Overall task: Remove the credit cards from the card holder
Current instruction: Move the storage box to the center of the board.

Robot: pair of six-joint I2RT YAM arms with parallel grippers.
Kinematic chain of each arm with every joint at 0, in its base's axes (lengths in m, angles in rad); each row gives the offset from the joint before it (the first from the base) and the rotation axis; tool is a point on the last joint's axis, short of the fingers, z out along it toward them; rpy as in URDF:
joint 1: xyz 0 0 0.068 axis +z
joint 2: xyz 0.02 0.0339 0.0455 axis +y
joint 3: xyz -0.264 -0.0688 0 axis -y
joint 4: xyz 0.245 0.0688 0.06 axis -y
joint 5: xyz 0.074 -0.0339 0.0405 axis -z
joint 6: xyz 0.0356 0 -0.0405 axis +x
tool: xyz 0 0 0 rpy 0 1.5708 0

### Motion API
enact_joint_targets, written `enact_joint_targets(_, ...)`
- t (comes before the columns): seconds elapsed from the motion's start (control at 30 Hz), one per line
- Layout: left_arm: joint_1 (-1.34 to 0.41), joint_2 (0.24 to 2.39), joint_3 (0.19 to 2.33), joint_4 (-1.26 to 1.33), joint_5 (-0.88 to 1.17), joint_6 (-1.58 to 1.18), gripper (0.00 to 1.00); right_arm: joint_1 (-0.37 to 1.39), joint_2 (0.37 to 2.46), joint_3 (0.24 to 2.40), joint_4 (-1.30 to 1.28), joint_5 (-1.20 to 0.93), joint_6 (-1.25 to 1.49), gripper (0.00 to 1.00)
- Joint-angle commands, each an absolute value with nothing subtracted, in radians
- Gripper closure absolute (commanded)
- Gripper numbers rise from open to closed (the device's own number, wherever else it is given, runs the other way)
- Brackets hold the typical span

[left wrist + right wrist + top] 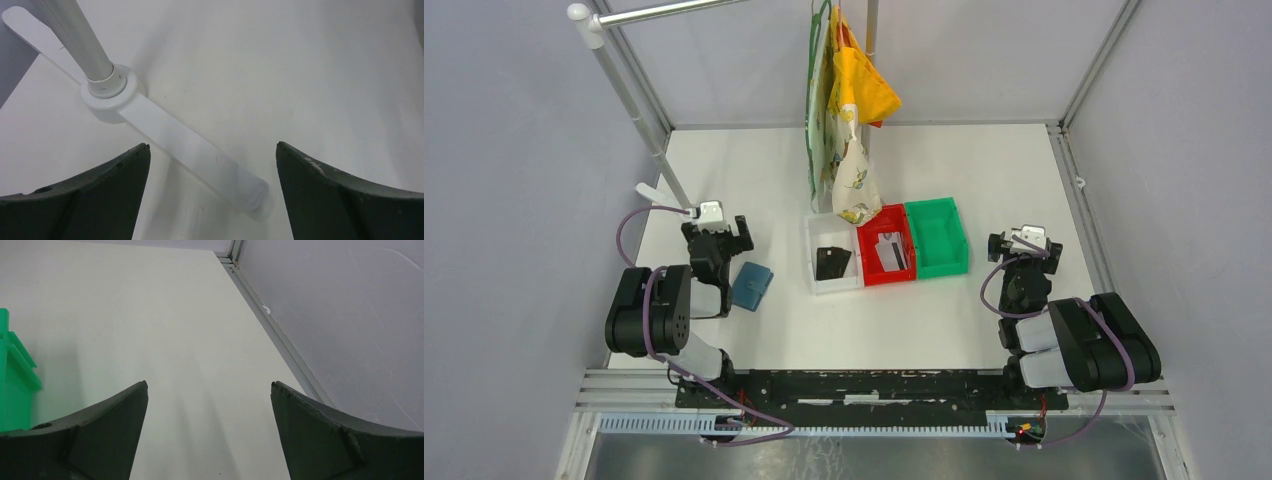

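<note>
We find the small teal-blue folding card holder (751, 286) lying flat on the white tabletop (754, 180), at the near left, just beside the left arm's wrist and well left of the bins. It appears folded shut; we cannot tell whether any card is inside it.

A black flat credit card (832, 262) lies in the white plastic bin (834, 287). A pale grey-white credit card (891, 252) lies in the red plastic bin (886, 280), which touches the white one on its right. The green plastic bin (939, 270) closes the row at the right.

The left claw (719, 228) stands just beyond the card holder, apart from it, its jaws spread wide with nothing between them. In the left wrist view the left claw (212, 145) hangs over the flat white foot (190, 150) of a pole stand, whose silver pole (75, 35) rises at the far left.

The right claw (1024, 243) stands at the right of the tabletop, near the green bin, jaws likewise wide and bare. The right wrist view shows plain tabletop between its fingers (100, 425), with the green bin's edge at the left.

Yellow and floral cloths (854, 100) hang at the far centre, above the bins.
</note>
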State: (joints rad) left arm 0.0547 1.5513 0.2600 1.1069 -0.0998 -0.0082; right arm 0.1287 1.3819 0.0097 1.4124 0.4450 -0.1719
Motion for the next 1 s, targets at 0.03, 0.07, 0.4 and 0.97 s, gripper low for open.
enact_joint_targets(0.03, 0.056, 1.550, 0.261, 1.156, -0.111, -0.034, 0.00, 0.126, 1.368, -0.105, 1.444, 0.436, -0.161, 0.02)
enact_joint_targets(0.07, 0.056, 1.550, 0.261, 1.156, -0.111, -0.034, 0.00, 0.126, 1.368, -0.105, 1.443, 0.436, -0.161, 0.02)
enact_joint_targets(0.4, 0.050, 1.551, 0.266, 1.149, -0.118, -0.028, 0.00, 0.126, 1.368, -0.104, 1.440, 0.435, -0.161, 0.02)
enact_joint_targets(0.97, 0.157, 1.294, 0.577, 0.350, 0.127, -0.044, 0.00, 0.148, 0.846, 0.092, 0.705, 0.520, 0.241, 0.02)
